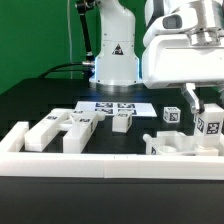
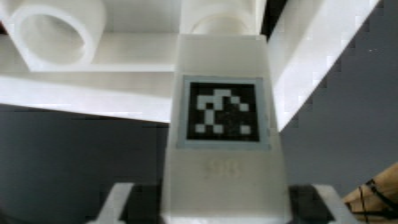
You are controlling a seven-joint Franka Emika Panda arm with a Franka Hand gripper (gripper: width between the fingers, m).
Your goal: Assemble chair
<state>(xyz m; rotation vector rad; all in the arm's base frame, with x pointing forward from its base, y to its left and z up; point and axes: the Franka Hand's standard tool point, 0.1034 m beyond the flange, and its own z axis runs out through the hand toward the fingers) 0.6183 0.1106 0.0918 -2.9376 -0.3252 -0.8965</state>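
Observation:
In the exterior view, my gripper [image 1: 205, 106] hangs at the right, shut on a white chair leg [image 1: 210, 124] with a square tag. The leg stands upright over a cluster of white chair parts [image 1: 176, 146], and another tag shows on a second face of it. In the wrist view the leg [image 2: 222, 90] fills the middle, its tag facing the camera. The gripper [image 2: 222, 205] clamps it, with the fingers [image 2: 135, 200] pressed against both of its sides. Beyond the leg lie a white part with a round hole [image 2: 54, 40] and a flat white slab [image 2: 107, 85].
Several loose white parts lie on the black table at the exterior view's left [image 1: 50, 131] and middle [image 1: 122, 120]. The marker board [image 1: 115, 106] lies in front of the robot base [image 1: 115, 60]. A long low white border rail [image 1: 100, 166] runs along the front.

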